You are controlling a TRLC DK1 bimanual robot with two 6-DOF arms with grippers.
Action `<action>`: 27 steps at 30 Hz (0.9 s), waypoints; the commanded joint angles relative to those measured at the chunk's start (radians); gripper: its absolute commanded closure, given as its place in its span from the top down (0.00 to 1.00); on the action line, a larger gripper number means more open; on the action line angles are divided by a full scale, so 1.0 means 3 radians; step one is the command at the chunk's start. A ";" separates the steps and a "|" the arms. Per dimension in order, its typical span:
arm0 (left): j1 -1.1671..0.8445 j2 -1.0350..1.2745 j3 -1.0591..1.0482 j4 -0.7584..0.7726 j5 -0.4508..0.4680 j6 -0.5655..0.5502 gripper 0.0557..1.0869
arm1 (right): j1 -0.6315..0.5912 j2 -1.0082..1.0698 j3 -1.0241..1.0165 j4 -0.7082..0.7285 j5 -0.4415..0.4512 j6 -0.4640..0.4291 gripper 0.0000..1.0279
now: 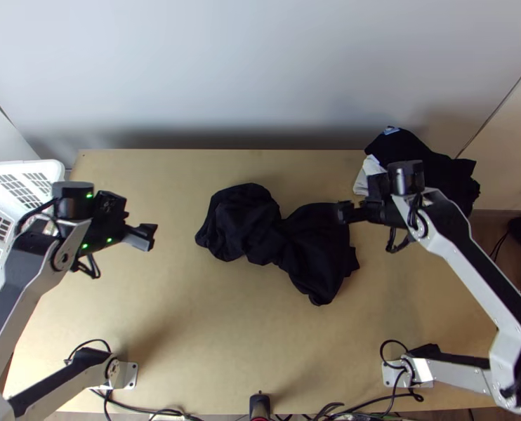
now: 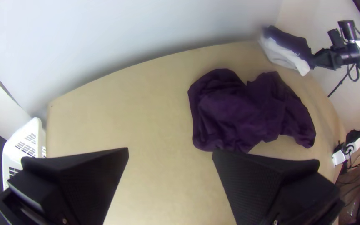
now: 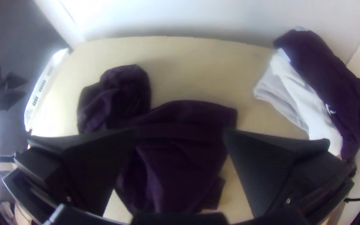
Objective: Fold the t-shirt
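A dark t-shirt (image 1: 246, 224) lies bunched and twisted across the middle of the table. In the top view my left gripper (image 1: 148, 237) is over the table's left part, well apart from the cloth; in the left wrist view the same left gripper (image 2: 171, 152) stands open with bare table between its fingers. My right gripper (image 1: 346, 212) is at the shirt's right end in the top view. The right wrist view shows the right gripper (image 3: 181, 132) open above the dark shirt (image 3: 171, 162), whose part between the fingers lies loosely creased.
At the table's back right corner lies a pile of folded dark clothing (image 1: 429, 165) with a white garment (image 1: 368, 175) beside it. A white slotted basket (image 1: 32, 168) stands off the left edge. Cables (image 1: 359, 403) run along the near edge.
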 commanded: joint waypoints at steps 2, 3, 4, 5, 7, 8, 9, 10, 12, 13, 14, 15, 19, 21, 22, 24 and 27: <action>-0.0356 0.0526 0.0280 0.0187 0.0036 -0.0303 0.95 | 0.0481 -0.0286 0.0030 -0.0187 -0.0167 -0.0090 0.96; -0.0448 0.0603 0.0321 0.0284 0.0030 -0.0313 0.95 | 0.0501 -0.0281 0.0030 -0.0187 -0.0167 -0.0090 0.96; -0.0525 0.0685 0.0342 0.0412 0.0030 -0.0313 0.95 | 0.0516 -0.0265 0.0040 -0.0187 -0.0167 -0.0090 0.96; -0.0592 0.0766 0.0347 0.0596 0.0030 -0.0313 0.95 | 0.0516 -0.0255 0.0045 -0.0192 -0.0167 -0.0090 0.96; -0.0699 0.0997 0.0418 0.0836 0.0030 -0.0313 0.95 | 0.0522 -0.0245 0.0055 -0.0192 -0.0167 -0.0085 0.96; -0.0740 0.1145 0.0505 0.0857 0.0030 -0.0318 0.95 | 0.0516 -0.0240 0.0055 -0.0192 -0.0167 -0.0085 0.96; -0.0776 0.1308 0.0602 0.0872 0.0030 -0.0339 0.95 | 0.0516 -0.0235 0.0055 -0.0197 -0.0167 -0.0085 0.96; -0.0806 0.1462 0.0684 0.0893 0.0030 -0.0354 0.95 | 0.0506 -0.0230 0.0055 -0.0197 -0.0167 -0.0085 0.96; -0.0903 0.1723 0.0838 0.0928 0.0030 -0.0349 0.95 | 0.0470 -0.0219 0.0045 -0.0208 -0.0167 -0.0095 0.96; -0.0944 0.1840 0.0904 0.0969 0.0030 -0.0349 0.95 | 0.0445 -0.0214 0.0050 -0.0223 -0.0167 -0.0111 0.96; -0.0980 0.1943 0.0960 0.1026 0.0030 -0.0349 0.95 | 0.0419 -0.0204 0.0050 -0.0228 -0.0167 -0.0116 0.96; -0.1011 0.2050 0.1022 0.1046 0.0030 -0.0349 0.95 | 0.0399 -0.0199 0.0055 -0.0228 -0.0167 -0.0116 0.96; -0.1062 0.2459 0.1272 0.1061 0.0036 -0.0385 0.95 | 0.0312 -0.0138 0.0086 -0.0248 -0.0167 -0.0116 0.96; -0.1067 0.2623 0.1385 0.1000 0.0030 -0.0395 0.95 | 0.0286 -0.0107 0.0111 -0.0264 -0.0167 -0.0116 0.96; -0.1062 0.2694 0.1446 0.0959 0.0030 -0.0395 0.95 | 0.0276 -0.0097 0.0116 -0.0264 -0.0167 -0.0111 0.96; -0.1036 0.2842 0.1589 0.0806 0.0030 -0.0426 0.95 | 0.0256 -0.0071 0.0122 -0.0269 -0.0167 -0.0111 0.96; -0.0975 0.2996 0.1732 0.0622 0.0036 -0.0472 0.95 | 0.0240 -0.0035 0.0127 -0.0269 -0.0167 -0.0101 0.96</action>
